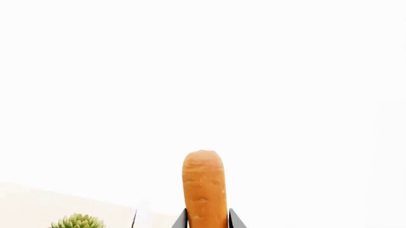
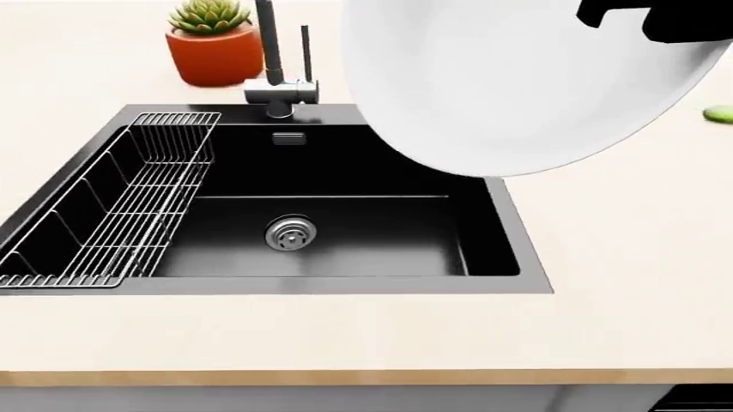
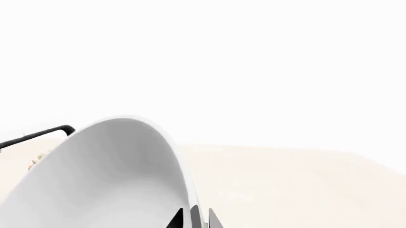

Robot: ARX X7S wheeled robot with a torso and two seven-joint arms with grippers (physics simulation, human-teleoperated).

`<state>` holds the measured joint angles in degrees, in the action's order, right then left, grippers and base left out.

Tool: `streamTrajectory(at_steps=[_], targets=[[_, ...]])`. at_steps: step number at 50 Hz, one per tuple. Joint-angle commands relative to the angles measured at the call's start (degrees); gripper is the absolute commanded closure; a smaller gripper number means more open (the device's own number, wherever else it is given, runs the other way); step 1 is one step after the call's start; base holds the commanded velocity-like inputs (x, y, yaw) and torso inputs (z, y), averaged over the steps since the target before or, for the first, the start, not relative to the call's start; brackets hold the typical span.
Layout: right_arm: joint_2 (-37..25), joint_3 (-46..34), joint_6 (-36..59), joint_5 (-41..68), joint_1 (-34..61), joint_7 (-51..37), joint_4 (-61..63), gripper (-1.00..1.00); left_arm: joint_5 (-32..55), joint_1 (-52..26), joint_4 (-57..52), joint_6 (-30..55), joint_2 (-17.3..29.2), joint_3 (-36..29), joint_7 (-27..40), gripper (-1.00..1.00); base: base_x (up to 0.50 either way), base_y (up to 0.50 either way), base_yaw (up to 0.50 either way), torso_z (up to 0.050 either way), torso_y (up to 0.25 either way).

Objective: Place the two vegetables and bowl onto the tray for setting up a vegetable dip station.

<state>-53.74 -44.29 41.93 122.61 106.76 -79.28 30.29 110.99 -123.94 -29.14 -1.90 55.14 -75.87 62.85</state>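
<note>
In the left wrist view, my left gripper (image 1: pixel 208 221) is shut on the orange carrot (image 1: pixel 204 185), which sticks out past the dark fingertips against a white background. My right gripper (image 3: pixel 193 219) is shut on the rim of the white bowl (image 3: pixel 114 180). The head view shows the bowl (image 2: pixel 516 86) lifted high and tilted, filling the upper right above the sink's back corner, with a dark part of the right arm (image 2: pixel 655 19) at its top edge. A light green end of the cucumber (image 2: pixel 719 113) peeks out on the counter at the far right. The tray is out of view.
A black sink (image 2: pixel 343 163) is set in the beige counter (image 2: pixel 619 257), with a wire rack (image 2: pixel 126 215) along its left side and a drain (image 2: pixel 290 233) in the floor. A faucet (image 2: pixel 275 60) and a terracotta pot with a succulent (image 2: pixel 212 47) stand behind it.
</note>
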Motion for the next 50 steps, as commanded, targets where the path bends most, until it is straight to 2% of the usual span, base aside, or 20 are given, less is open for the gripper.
streamTrajectory(at_steps=[1, 50], targets=[[0.09, 0.09, 0.26, -0.22, 0.76, -0.04, -0.02, 1.00, -0.02, 0.21, -0.21, 0.03, 0.04, 0.75, 0.10, 1.00, 0.00, 0.50, 0.00, 0.000, 0.000], [-0.18, -1.04, 0.55, -0.63, 1.47, 0.48, 0.01, 1.00, -0.22, 1.45, -0.13, 1.37, -0.07, 3.39, 0.37, 1.00, 0.00, 0.50, 0.00, 0.000, 0.000]])
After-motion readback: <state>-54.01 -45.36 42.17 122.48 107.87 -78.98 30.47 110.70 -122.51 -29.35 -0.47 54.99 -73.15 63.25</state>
